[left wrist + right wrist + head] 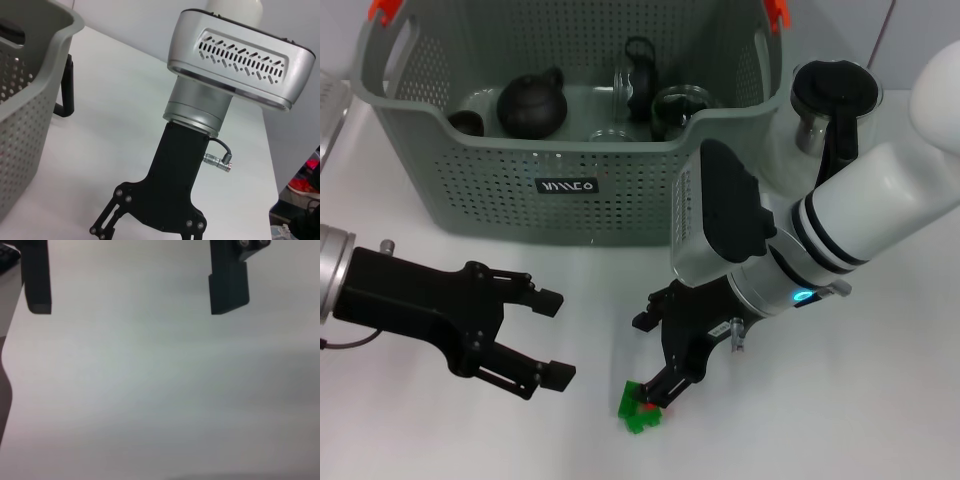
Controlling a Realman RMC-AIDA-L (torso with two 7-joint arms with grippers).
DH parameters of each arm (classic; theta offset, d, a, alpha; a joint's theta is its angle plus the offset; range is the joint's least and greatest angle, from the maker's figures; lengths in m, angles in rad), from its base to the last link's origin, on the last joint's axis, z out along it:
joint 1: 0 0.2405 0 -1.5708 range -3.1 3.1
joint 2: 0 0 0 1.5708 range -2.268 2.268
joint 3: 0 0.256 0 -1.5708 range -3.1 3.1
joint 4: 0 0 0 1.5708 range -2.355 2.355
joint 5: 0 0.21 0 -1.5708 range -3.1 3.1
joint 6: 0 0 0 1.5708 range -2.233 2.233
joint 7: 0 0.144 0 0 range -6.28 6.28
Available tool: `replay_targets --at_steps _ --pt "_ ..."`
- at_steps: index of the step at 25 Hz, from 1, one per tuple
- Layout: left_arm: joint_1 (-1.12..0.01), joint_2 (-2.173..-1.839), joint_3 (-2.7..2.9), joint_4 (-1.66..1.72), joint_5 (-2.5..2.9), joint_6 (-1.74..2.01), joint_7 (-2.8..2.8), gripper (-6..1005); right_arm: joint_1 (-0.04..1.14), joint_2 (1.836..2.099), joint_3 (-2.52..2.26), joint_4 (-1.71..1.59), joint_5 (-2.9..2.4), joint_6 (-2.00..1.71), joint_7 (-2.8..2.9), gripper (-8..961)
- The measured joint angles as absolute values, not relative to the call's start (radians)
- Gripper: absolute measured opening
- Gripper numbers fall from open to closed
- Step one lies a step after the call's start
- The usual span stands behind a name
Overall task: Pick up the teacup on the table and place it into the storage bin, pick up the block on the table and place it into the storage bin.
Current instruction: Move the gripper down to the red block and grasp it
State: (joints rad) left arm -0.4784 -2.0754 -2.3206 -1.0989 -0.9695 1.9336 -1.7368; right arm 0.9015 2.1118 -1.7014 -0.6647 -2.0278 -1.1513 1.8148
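The grey perforated storage bin [570,190] stands at the back of the white table. A small dark teacup [467,122] sits inside it at the left, beside a dark teapot [531,103]. A green block [640,410] with a bit of red lies on the table near the front. My right gripper [647,358] hangs open just behind the block, its nearer fingertip at the block's edge. The right wrist view shows my left gripper's fingers [229,285] spread wide over bare table, with no block between them. My left gripper [556,338] is open at the front left, holding nothing.
A glass jug [832,100] with a black lid and handle stands right of the bin, behind my right arm. Glass cups [680,105] lie inside the bin. The right arm's silver wrist housing [235,60] fills the left wrist view.
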Motion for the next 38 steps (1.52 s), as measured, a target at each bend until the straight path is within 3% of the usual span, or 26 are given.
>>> replay_targets --at_steps 38 --pt "-0.483 -2.074 -2.322 -1.097 -0.968 1.933 -1.738 965 0.895 2.112 -1.741 -0.672 -2.028 -1.12 1.818 943"
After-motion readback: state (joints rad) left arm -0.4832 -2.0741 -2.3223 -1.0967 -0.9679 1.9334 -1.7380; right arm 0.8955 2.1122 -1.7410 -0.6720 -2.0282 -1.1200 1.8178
